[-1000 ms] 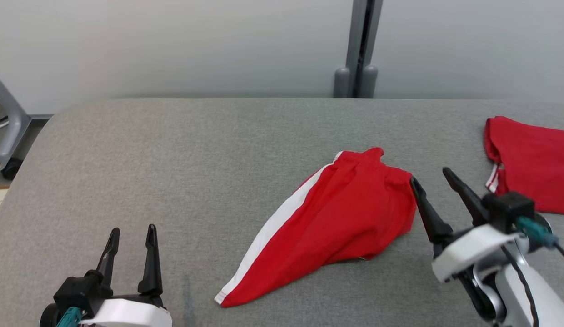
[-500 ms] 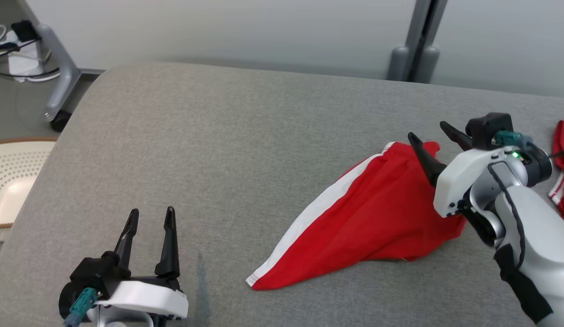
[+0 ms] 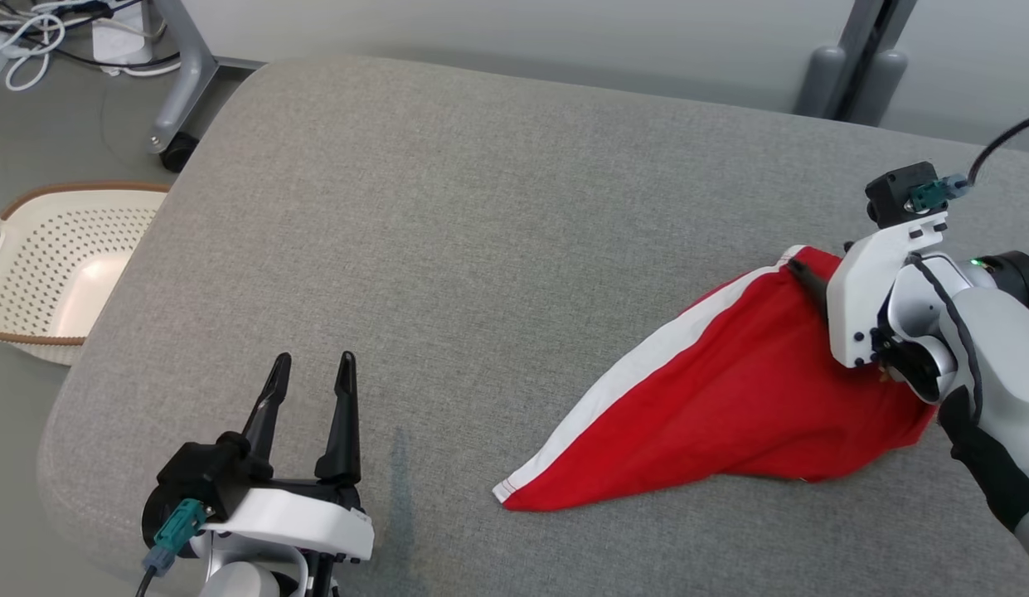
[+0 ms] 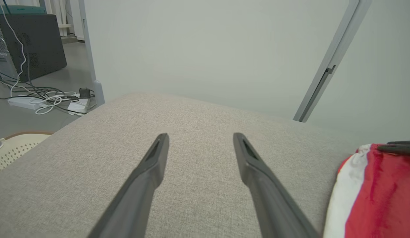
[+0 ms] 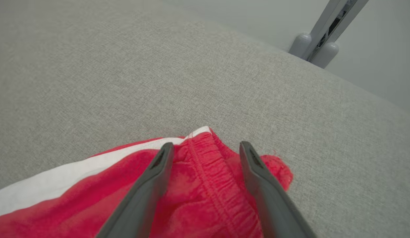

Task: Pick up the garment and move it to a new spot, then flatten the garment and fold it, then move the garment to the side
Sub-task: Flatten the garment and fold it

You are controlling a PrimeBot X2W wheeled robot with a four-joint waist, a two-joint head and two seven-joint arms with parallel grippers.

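Grey woven padding covers the table (image 3: 481, 207). Nearest, the left gripper (image 3: 314, 358) hovers over bare fabric at the front-left, its 2 fingers spread and holding nothing. Beyond it to the right lies the garment (image 3: 730, 406), red shorts with 1 white side stripe, crumpled into a wedge. At its far end the right gripper (image 5: 206, 145) straddles the gathered waistband (image 5: 208, 165), jaws wide, nothing pinched yet. Closing too shallow would likely catch only 1 layer, so the shorts could slip free or unfurl unevenly when lifted. Pressing too deep might snag the table cover.
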